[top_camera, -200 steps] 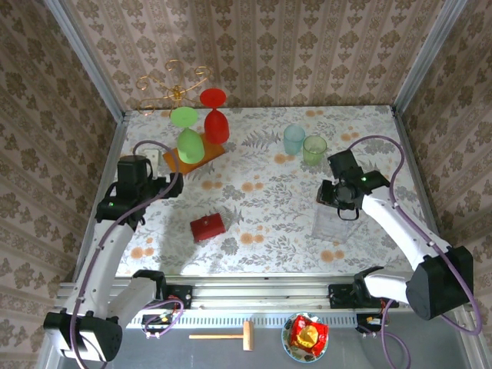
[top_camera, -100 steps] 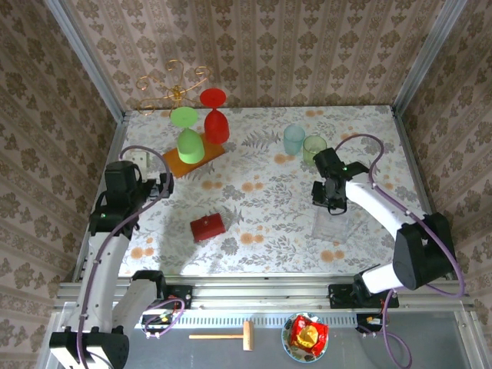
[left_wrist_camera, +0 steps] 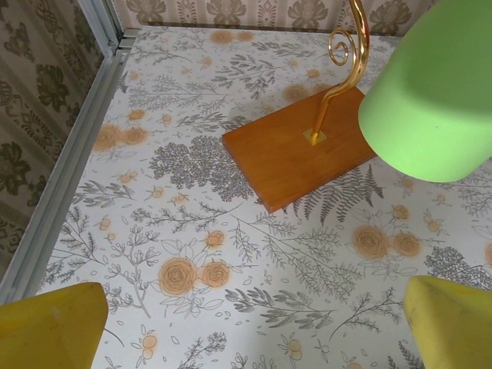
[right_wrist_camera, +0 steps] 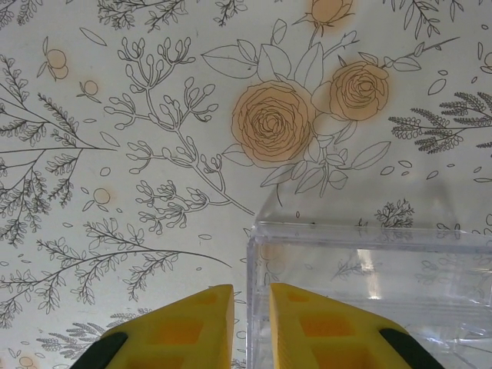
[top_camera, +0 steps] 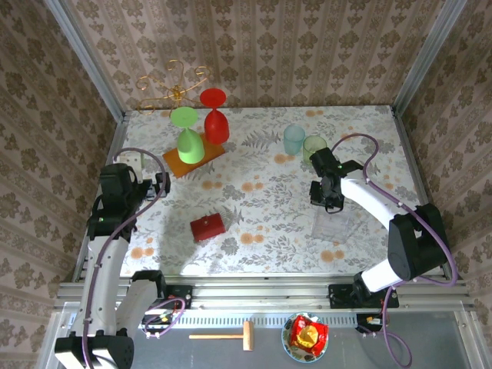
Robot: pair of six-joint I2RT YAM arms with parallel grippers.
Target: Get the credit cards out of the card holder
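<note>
The card holder (top_camera: pixel 207 227) is a small red case lying shut on the flowered table, left of the middle and near the front. The credit cards are hidden. My left gripper (top_camera: pixel 161 184) hangs over the table's left side, well away from the holder. Its yellow fingertips (left_wrist_camera: pixel 50 323) stand wide apart and open with nothing between them. My right gripper (top_camera: pixel 332 206) is at the right. Its jaws (right_wrist_camera: pixel 250 315) stand nearly together, closing on the left wall of a clear plastic box (right_wrist_camera: pixel 369 269).
An orange wooden board (left_wrist_camera: pixel 296 154) with a gold wire stand carries a green glass (left_wrist_camera: pixel 430 100) and a red glass (top_camera: pixel 216 115) at the back left. A blue cup (top_camera: pixel 294 139) and a green cup (top_camera: pixel 314 147) stand behind the right gripper. A metal rail (left_wrist_camera: pixel 69 161) borders the left edge.
The right gripper has come down to the clear box, and its jaws have narrowed onto the box's wall. The left arm has drawn back to the left.
</note>
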